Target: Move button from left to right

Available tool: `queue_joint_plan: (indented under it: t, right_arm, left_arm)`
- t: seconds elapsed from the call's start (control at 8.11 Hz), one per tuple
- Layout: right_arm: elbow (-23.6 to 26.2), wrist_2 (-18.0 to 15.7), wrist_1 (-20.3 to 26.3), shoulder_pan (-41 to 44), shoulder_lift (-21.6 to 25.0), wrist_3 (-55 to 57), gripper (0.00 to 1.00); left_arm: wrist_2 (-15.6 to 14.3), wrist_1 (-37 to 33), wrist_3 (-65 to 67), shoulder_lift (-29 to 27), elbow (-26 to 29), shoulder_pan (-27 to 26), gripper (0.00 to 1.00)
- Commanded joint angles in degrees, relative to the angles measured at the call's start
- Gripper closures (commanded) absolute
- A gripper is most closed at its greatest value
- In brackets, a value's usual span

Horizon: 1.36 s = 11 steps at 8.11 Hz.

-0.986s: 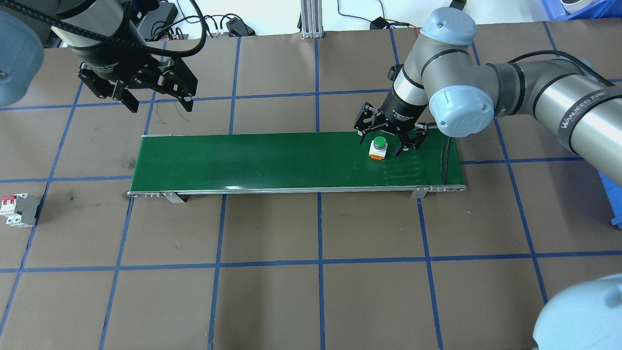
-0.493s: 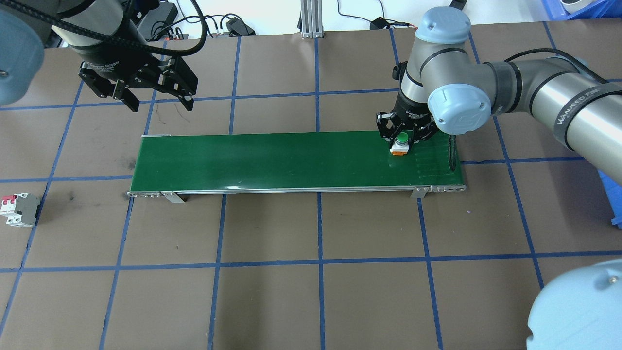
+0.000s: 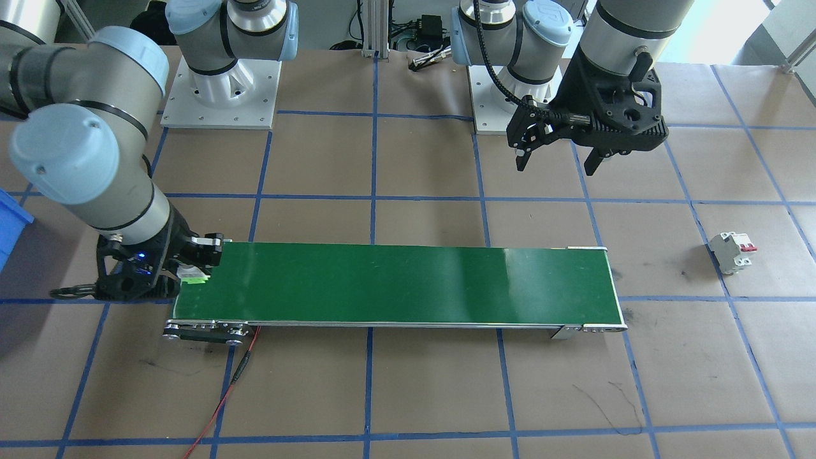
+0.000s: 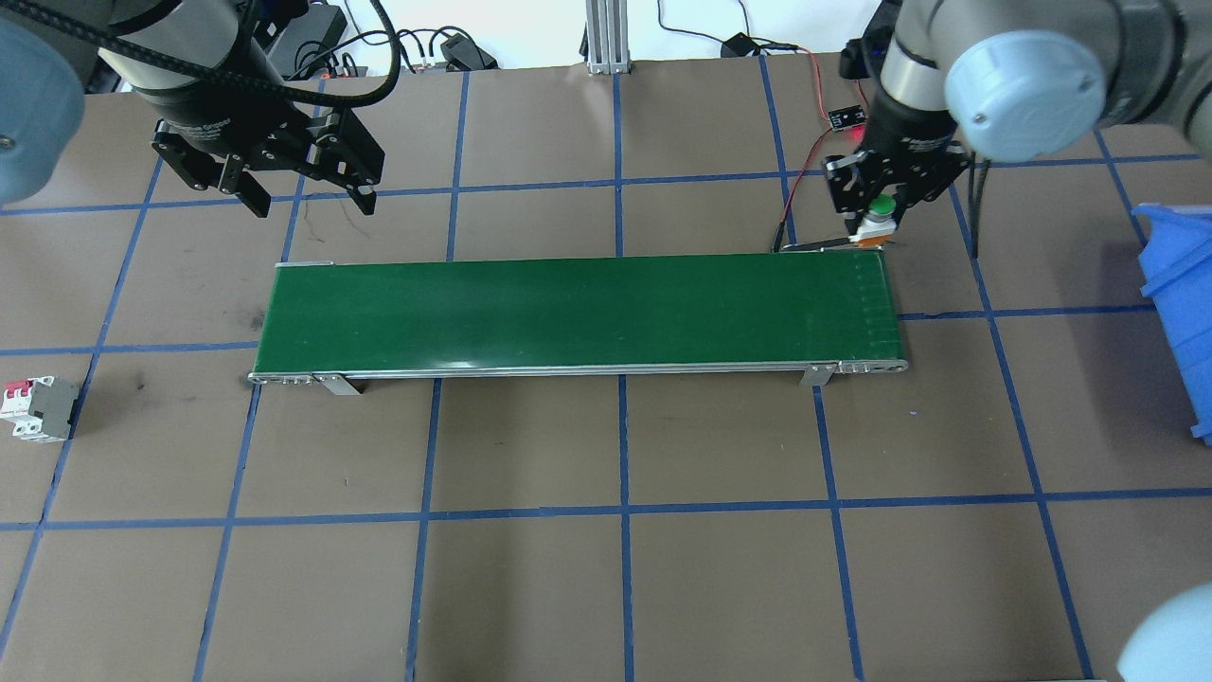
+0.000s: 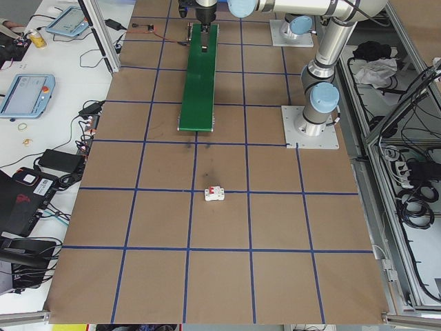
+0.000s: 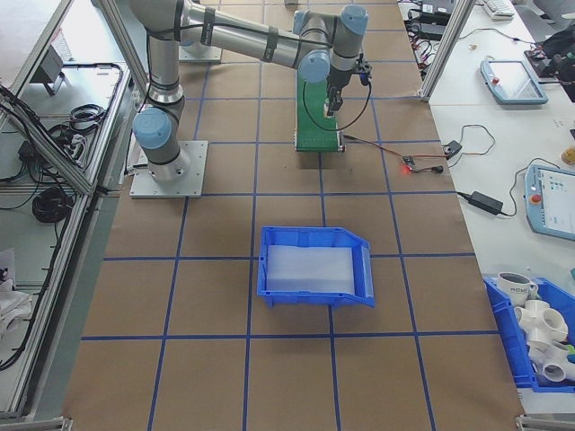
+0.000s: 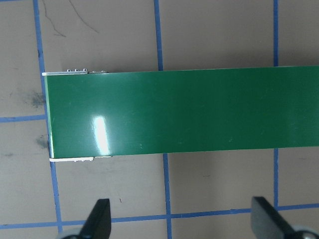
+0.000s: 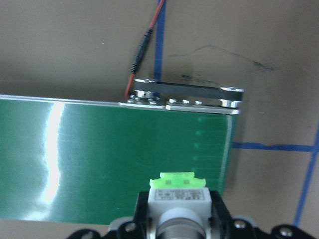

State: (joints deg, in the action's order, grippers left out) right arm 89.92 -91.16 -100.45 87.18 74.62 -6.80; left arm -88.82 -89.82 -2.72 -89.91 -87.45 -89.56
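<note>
The button (image 4: 882, 205), green cap on a white base, hangs in the air between the fingers of my right gripper (image 4: 876, 218), which is shut on it. It is above the far right corner of the green belt (image 4: 578, 313). In the right wrist view the button (image 8: 178, 191) fills the bottom centre, with the belt's end above it in the picture. The front-facing view has this gripper (image 3: 185, 273) at the belt's left end. My left gripper (image 4: 312, 206) hovers open and empty behind the belt's left end, and its fingertips (image 7: 99, 219) stand wide apart.
A white circuit breaker (image 4: 38, 407) with red switches lies on the table left of the belt. A blue bin (image 4: 1179, 313) stands at the right edge. A red wire (image 4: 805, 185) and a small board (image 4: 846, 117) lie behind the belt's right end.
My right gripper closed on the button on the belt, then lifted it and carried it back and to the right, over the belt's far right corner. The left arm has stayed put.
</note>
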Motion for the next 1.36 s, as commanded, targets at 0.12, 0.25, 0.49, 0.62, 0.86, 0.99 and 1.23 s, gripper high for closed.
queue_joint_plan:
  t: [0.12, 0.25, 0.49, 0.62, 0.86, 0.99, 1.23]
  right_arm:
    - [-1.41, -6.37, 7.81, -16.29, 7.28, -31.86, 1.0]
    - [-1.76, -8.31, 7.12, -21.47, 7.29, -43.87, 1.0]
    - [-1.59, -7.81, -0.22, -34.47, 6.42, -67.07, 1.0]
    - [-1.5, -7.54, -4.36, -39.14, 4.67, -83.82, 1.0]
    - [-1.15, -1.33, -15.41, -45.32, -3.47, -105.75, 1.0]
    - [-1.06, 5.75, -22.7, -48.04, -8.65, -116.83, 0.95]
    - [0.6, 10.12, -23.91, -48.42, -11.69, -122.65, 0.8]
  left_arm:
    - [0.05, -0.09, 0.0, 0.0, 0.0, 0.09, 0.0]
    - [0.05, 0.0, 0.0, 0.09, 0.0, 0.09, 0.0]
    - [0.23, 0.0, -0.17, 0.0, -0.09, 0.09, 0.0]
    - [0.14, 0.0, -0.09, 0.0, -0.09, 0.09, 0.0]
    - [0.23, 0.0, -0.18, 0.0, -0.18, 0.09, 0.0]
    - [0.32, 0.0, -0.18, 0.09, -0.61, 0.09, 0.0]
    - [0.4, 0.18, -0.18, 0.09, -0.7, 0.18, 0.0]
